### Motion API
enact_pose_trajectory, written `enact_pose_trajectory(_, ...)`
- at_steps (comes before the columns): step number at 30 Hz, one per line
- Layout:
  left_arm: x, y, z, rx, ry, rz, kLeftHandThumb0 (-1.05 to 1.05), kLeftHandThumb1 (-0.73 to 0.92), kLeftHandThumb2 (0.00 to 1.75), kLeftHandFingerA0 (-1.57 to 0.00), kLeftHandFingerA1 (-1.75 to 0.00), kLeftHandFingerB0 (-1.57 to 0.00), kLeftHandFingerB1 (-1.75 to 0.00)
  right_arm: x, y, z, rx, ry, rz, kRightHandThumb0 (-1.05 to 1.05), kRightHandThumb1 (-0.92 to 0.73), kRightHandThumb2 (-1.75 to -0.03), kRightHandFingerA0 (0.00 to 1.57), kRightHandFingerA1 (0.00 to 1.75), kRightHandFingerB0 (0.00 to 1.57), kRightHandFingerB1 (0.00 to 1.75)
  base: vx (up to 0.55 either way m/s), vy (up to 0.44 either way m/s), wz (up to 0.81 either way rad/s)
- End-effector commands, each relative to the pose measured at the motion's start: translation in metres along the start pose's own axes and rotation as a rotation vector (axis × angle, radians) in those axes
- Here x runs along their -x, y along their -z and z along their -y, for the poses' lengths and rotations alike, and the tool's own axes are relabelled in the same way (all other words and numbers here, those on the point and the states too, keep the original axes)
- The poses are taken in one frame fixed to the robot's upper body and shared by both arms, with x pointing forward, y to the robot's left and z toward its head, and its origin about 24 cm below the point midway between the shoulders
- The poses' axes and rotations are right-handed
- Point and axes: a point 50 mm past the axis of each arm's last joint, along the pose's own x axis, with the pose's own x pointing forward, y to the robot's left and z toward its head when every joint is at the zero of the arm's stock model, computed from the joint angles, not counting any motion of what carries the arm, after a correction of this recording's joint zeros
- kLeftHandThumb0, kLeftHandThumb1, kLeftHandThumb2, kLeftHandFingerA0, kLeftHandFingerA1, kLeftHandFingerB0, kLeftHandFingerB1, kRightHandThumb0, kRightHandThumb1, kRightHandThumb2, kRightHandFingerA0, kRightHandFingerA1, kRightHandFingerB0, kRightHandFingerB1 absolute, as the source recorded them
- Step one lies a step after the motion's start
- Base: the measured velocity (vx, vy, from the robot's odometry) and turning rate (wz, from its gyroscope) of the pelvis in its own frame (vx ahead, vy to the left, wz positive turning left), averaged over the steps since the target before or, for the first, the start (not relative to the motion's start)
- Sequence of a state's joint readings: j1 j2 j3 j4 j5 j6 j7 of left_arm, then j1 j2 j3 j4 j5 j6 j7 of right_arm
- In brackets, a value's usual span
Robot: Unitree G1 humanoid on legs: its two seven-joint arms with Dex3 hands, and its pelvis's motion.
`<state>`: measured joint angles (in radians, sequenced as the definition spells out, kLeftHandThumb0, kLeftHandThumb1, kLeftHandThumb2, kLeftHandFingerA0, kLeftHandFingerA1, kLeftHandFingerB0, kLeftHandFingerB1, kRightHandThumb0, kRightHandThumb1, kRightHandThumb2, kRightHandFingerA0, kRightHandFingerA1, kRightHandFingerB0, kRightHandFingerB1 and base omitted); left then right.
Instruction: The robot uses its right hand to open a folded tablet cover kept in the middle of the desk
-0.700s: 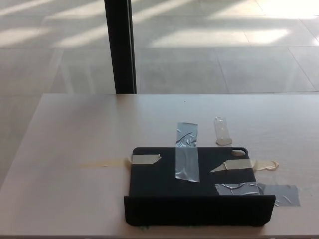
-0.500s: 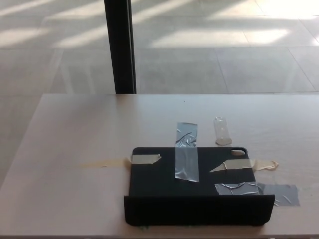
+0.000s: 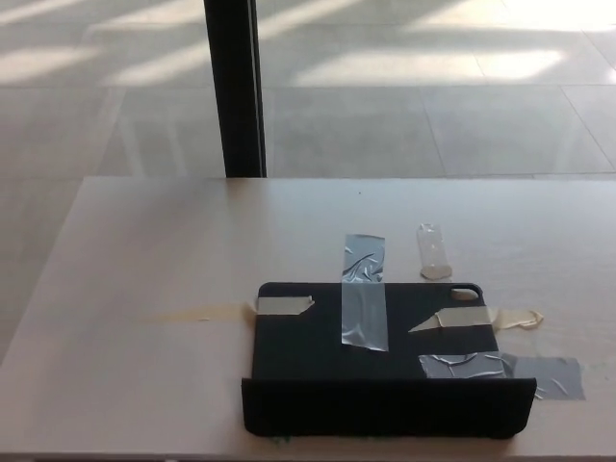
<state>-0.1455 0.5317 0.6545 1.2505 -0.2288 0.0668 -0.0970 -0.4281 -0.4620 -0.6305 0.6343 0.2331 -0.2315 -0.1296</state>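
Neither my left nor my right robot hand shows in my head view, so I cannot tell whether their fingers are apart or together.

The black tablet cover [image 3: 375, 361] lies flat on the pale surface [image 3: 144, 250], close to the near edge and a little toward the right of its middle. Along the cover's near side a long black flap [image 3: 388, 407] stands up as a raised band, running the cover's full width and reaching almost to the near edge of the surface.

Several strips of tape hold the cover down. A grey strip [image 3: 364, 292] runs from the bare surface beyond the cover's far edge down onto its middle. A short beige strip [image 3: 283, 306] sits at the cover's far left corner, touching a yellowish smear [image 3: 197, 314] that trails off toward the left edge of the surface. Another beige strip [image 3: 476, 320] crosses the cover's right side and hangs over onto the surface. A crumpled grey strip [image 3: 500, 371] lies across the cover's near right corner and out onto the surface. A small clear scrap of tape [image 3: 433, 252] lies just beyond the cover's far right corner, apart from it.

Behind the far edge of the surface stands a dark post [image 3: 234, 87] on a tiled floor [image 3: 433, 106] streaked with sunlight.
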Motion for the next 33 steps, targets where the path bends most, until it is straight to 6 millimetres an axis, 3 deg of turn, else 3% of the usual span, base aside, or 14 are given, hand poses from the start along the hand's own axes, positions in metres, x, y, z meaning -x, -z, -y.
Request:
enact_pose_trajectory(1, 0.0, -0.009, -0.005, 0.038, -0.016, 0.001, -0.81, 0.86, 0.65, -0.72, -0.76, -0.55, -0.66, 0.012, -0.05, -0.069, 0.075, -0.369, 0.216, -0.83, -0.92, -0.7, 0.66, 0.53, 0.45, 0.39, 0.0, 0.0, 0.0)
enact_pose_trajectory(5, 0.0, -0.009, -0.004, 0.043, -0.009, 0.009, -0.81, 0.86, 0.65, -0.71, -0.75, -0.55, -0.66, 0.032, -0.058, -0.109, 0.14, -0.599, 0.273, -0.75, -0.89, -0.67, 0.65, 0.48, 0.44, 0.37, 0.0, 0.0, 0.0)
enact_pose_trajectory(7, 0.0, -0.009, -0.003, 0.046, -0.008, 0.004, -0.79, 0.87, 0.66, -0.71, -0.75, -0.55, -0.66, 0.042, -0.057, -0.118, 0.222, -0.67, 0.262, -0.81, -0.7, -1.07, 0.6, 0.58, 0.38, 0.49, 0.0, 0.0, 0.0)
enact_pose_trajectory(10, 0.0, -0.012, -0.004, 0.034, -0.006, 0.02, -0.8, 0.87, 0.66, -0.73, -0.77, -0.55, -0.67, 0.065, -0.051, -0.137, 0.298, -0.833, 0.261, -0.85, -0.87, -0.68, 0.74, 0.5, 0.44, 0.36, 0.0, 0.0, 0.0)
enact_pose_trajectory(11, 0.0, -0.013, -0.005, 0.041, -0.004, 0.025, -0.81, 0.87, 0.65, -0.72, -0.79, -0.54, -0.68, 0.072, -0.048, -0.142, 0.328, -0.892, 0.277, -0.84, -0.73, -1.09, 0.61, 0.62, 0.36, 0.5, 0.0, 0.0, 0.0)
enact_pose_trajectory(12, 0.0, -0.016, -0.005, 0.051, 0.0, 0.03, -0.8, 0.87, 0.66, -0.7, -0.78, -0.53, -0.67, 0.085, -0.042, -0.149, 0.379, -0.991, 0.302, -0.84, -0.9, -0.67, 0.68, 0.47, 0.42, 0.35, 0.0, 0.0, 0.0)
enact_pose_trajectory(14, 0.0, -0.017, -0.006, 0.052, -0.005, 0.027, -0.79, 0.87, 0.66, -0.69, -0.76, -0.54, -0.67, 0.096, -0.038, -0.153, 0.419, -1.057, 0.32, -0.76, -0.71, -1.07, 0.58, 0.61, 0.35, 0.51, 0.0, 0.0, 0.0)
enact_pose_trajectory(15, 0.0, -0.018, -0.006, 0.046, -0.009, 0.027, -0.77, 0.88, 0.67, -0.68, -0.75, -0.54, -0.66, 0.106, -0.033, -0.156, 0.451, -1.106, 0.33, -0.71, -0.87, -0.66, 0.65, 0.46, 0.39, 0.36, 0.0, 0.0, 0.0)
enact_pose_trajectory(16, 0.0, -0.018, -0.006, 0.035, -0.008, 0.029, -0.76, 0.9, 0.67, -0.7, -0.75, -0.54, -0.65, 0.114, -0.028, -0.158, 0.5, -1.16, 0.324, -0.73, -0.69, -1.05, 0.51, 0.58, 0.31, 0.5, 0.0, 0.0, 0.0)
enact_pose_trajectory(19, 0.0, -0.018, -0.006, 0.01, -0.007, 0.031, -0.77, 0.89, 0.67, -0.71, -0.75, -0.53, -0.65, 0.133, -0.017, -0.159, 0.605, -1.267, 0.299, -0.73, -0.86, -0.66, 0.61, 0.44, 0.39, 0.36, 0.0, 0.0, 0.0)
enact_pose_trajectory(21, 0.0, -0.02, -0.004, 0.015, -0.009, 0.031, -0.77, 0.88, 0.66, -0.73, -0.77, -0.54, -0.66, 0.147, -0.001, -0.161, 0.708, -1.372, 0.285, -0.74, -0.7, -1.06, 0.5, 0.59, 0.31, 0.49, 0.0, 0.0, 0.0)
enact_pose_trajectory(26, 0.0, -0.022, -0.004, 0.022, -0.006, 0.035, -0.77, 0.88, 0.66, -0.72, -0.78, -0.55, -0.68, 0.157, 0.009, -0.163, 0.761, -1.417, 0.288, -0.79, -0.9, -0.67, 0.58, 0.52, 0.37, 0.35, 0.0, 0.0, 0.0)
enact_pose_trajectory(27, 0.0, -0.021, -0.004, 0.018, -0.007, 0.035, -0.77, 0.88, 0.66, -0.73, -0.78, -0.55, -0.69, 0.16, 0.012, -0.164, 0.768, -1.435, 0.304, -0.8, -0.71, -1.08, 0.54, 0.61, 0.33, 0.5, 0.0, 0.0, 0.0)
enact_pose_trajectory(33, 0.0, -0.024, -0.009, 0.002, -0.023, 0.039, -0.76, 0.89, 0.66, -0.76, -0.77, -0.55, -0.68, 0.169, 0.014, -0.17, 0.892, -1.534, 0.461, -0.8, -0.74, -1.11, 0.52, 0.61, 0.34, 0.51, 0.0, 0.0, 0.0)
